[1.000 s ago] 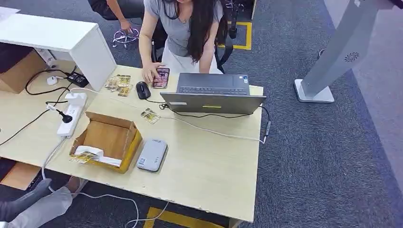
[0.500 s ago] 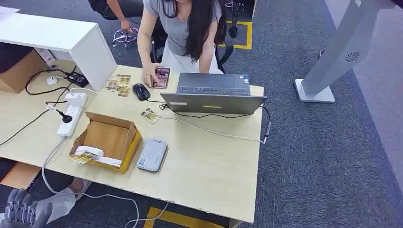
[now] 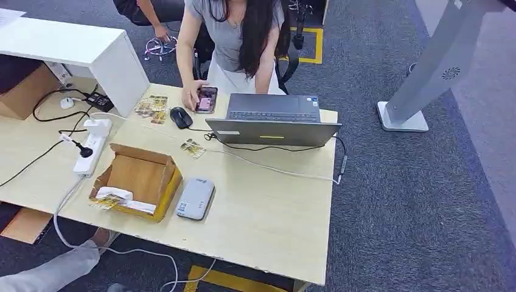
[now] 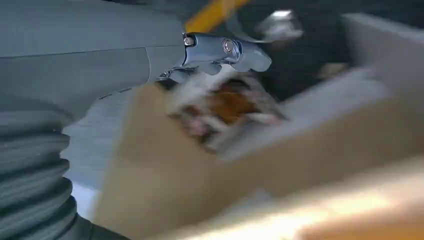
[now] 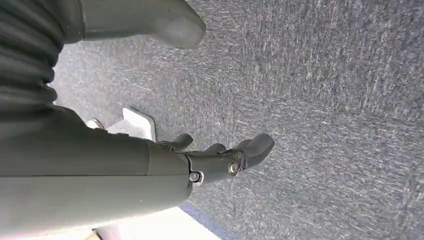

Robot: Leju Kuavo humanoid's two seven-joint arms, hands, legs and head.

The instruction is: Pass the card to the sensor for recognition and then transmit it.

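Small printed cards (image 3: pixel 106 202) lie at the front left of an open cardboard box (image 3: pixel 139 176) on the table. One more card (image 3: pixel 192 148) lies by the laptop cable. The grey card sensor (image 3: pixel 195 199) sits to the right of the box. A person's leg (image 3: pixel 58 271) shows at the bottom left, below the table's near edge. In the blurred left wrist view, my left hand (image 4: pixel 220 52) has its fingers stretched out and empty, near a blurred cardboard shape (image 4: pixel 165 175). My right hand (image 5: pixel 220 160) hangs over the carpet, fingers loosely apart, holding nothing.
A person sits at the far side, one hand by a phone (image 3: pixel 206 99), behind an open laptop (image 3: pixel 274 118). A mouse (image 3: pixel 181 117), more cards (image 3: pixel 152 106), a power strip (image 3: pixel 92 146) and cables lie on the table (image 3: pixel 268 225). A grey stand (image 3: pixel 426 73) rises at right.
My left hand, seen at the bottom left corner before, has dropped out of the head view. The things on the table have not moved.
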